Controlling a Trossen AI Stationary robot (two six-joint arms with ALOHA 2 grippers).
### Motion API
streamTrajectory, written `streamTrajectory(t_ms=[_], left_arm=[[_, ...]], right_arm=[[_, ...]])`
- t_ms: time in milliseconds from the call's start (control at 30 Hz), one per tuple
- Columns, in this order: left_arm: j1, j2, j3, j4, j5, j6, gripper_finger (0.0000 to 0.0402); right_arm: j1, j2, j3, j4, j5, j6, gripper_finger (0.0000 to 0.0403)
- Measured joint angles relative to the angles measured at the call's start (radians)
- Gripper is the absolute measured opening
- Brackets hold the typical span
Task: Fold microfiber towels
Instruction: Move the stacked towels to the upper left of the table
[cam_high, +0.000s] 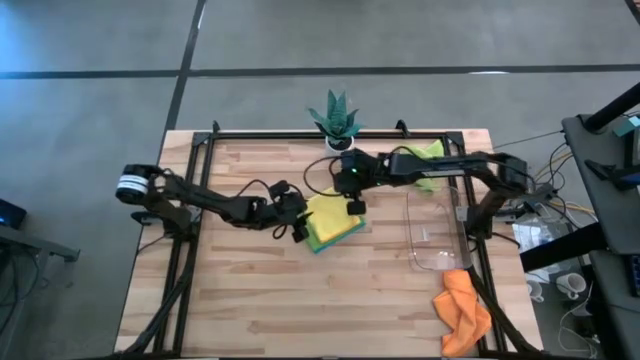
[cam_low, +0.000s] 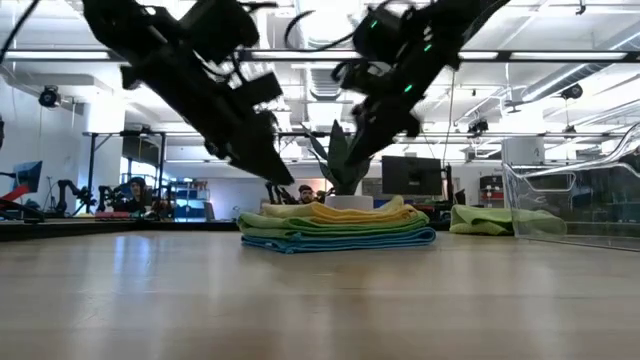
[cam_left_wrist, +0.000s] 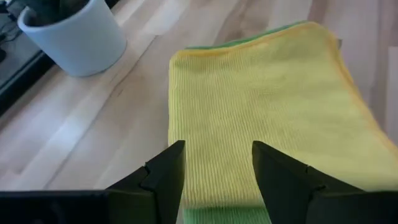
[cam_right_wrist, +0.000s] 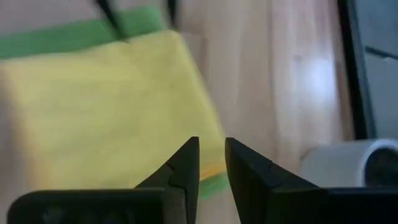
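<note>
From my station I have the left gripper (cam_high: 298, 232) hanging low at the left edge of the folded stack in the middle of the wooden slatted table (cam_high: 250, 290). Its two dark fingers (cam_left_wrist: 163, 177) stand apart with nothing between them, the cloth lying just below.

The stack itself: a folded yellow microfiber towel (cam_high: 331, 212) on top, a lime green microfiber towel (cam_low: 335, 229) under it, and a light blue microfiber towel (cam_low: 340, 241) at the bottom, all lying flat.

The right gripper (cam_high: 355, 205) hangs over the stack's right side, its fingers (cam_right_wrist: 180, 168) only a narrow gap apart and empty, above the yellow edge.

Behind the stack stands a small green potted plant in a white pot (cam_high: 337, 120). Farther right, a second lime green towel (cam_high: 430, 160) lies crumpled near the back of the table, beside a clear plastic tray (cam_high: 432, 235). An orange microfiber towel (cam_high: 462, 310) lies bunched at the table's front right edge.
</note>
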Motion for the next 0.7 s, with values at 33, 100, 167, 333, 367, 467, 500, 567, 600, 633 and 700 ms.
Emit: streamTrajectory(t_ms=[33,100,167,333,367,467,500,567,600,633,700], left_arm=[[0.002,0.022,0.004,0.023,0.004,0.003,0.0171],[0.001,0.073,0.031,0.091,0.038,0.022,0.0171],[-0.001,0.115,0.054,0.087,0.066,0.023,0.0171],[0.0,0.225,0.082,0.068,0.138,-0.05,0.0171],[0.0,0.24,0.086,0.06,0.146,-0.066,0.0171],[0.0,0.237,0.08,-0.053,0.143,-0.108,0.0171],[0.001,0.217,0.075,-0.088,0.138,-0.116,0.0171],[0.001,0.178,0.049,-0.181,0.122,-0.133,0.0171],[0.002,0.144,0.033,-0.221,0.118,-0.133,0.0171],[0.002,0.114,0.017,-0.247,0.115,-0.135,0.0171],[0.002,0.046,-0.03,-0.312,0.1,-0.166,0.0171]], right_arm=[[0.018,-0.031,-0.018,-0.01,-0.002,0.024,0.0074],[0.06,-0.1,-0.072,-0.005,-0.003,0.068,0.0074],[0.112,-0.152,-0.127,0.021,-0.004,0.12,0.0072],[0.225,-0.245,-0.245,0.108,0.009,0.245,0.0068],[0.242,-0.256,-0.261,0.115,0.02,0.264,0.0069],[0.285,-0.264,-0.293,0.139,0.063,0.321,0.0074],[0.297,-0.264,-0.299,0.134,0.068,0.33,0.0076],[0.315,-0.258,-0.303,0.144,0.078,0.339,0.008],[0.324,-0.255,-0.305,0.147,0.086,0.343,0.0081],[0.331,-0.252,-0.306,0.147,0.089,0.349,0.0081],[0.347,-0.244,-0.307,0.153,0.094,0.362,0.0081]])
